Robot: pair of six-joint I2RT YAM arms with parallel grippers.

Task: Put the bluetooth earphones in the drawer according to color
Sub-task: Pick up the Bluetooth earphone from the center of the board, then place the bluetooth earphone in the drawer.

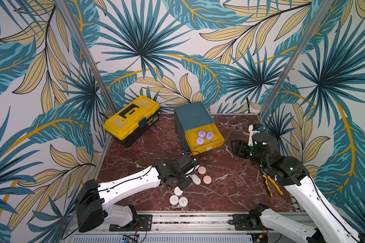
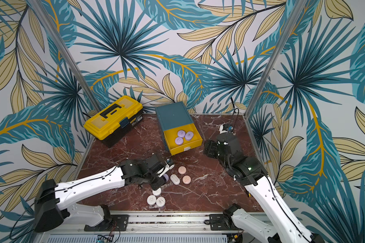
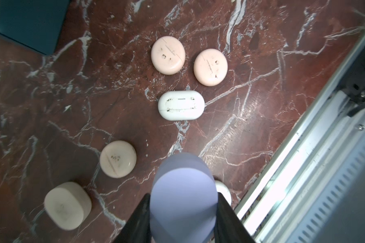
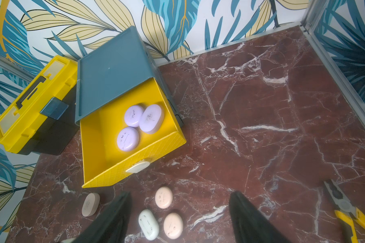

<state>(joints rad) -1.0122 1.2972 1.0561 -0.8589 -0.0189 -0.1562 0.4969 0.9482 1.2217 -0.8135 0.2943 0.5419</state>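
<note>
The drawer [image 4: 101,145] is yellow, its cases [image 4: 128,138] lilac, the tabletop [image 4: 272,126] maroon with white veins.

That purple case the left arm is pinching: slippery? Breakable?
Probably slippery: the purple case looks smooth and rounded, and the left fingers pinch only its edges. Likely rigid: no dent shows under the grip. Set down flat, it would likely slide rather than roll, like the pink case lying flat.

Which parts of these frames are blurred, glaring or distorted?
Left wrist view: the lilac case in the left end effector is out of focus, and the metal rail glares white. Right wrist view: the right end effector shows its fingers as soft dark wedges, while the yellow drawer is sharp. In both top views the light is even.
</note>
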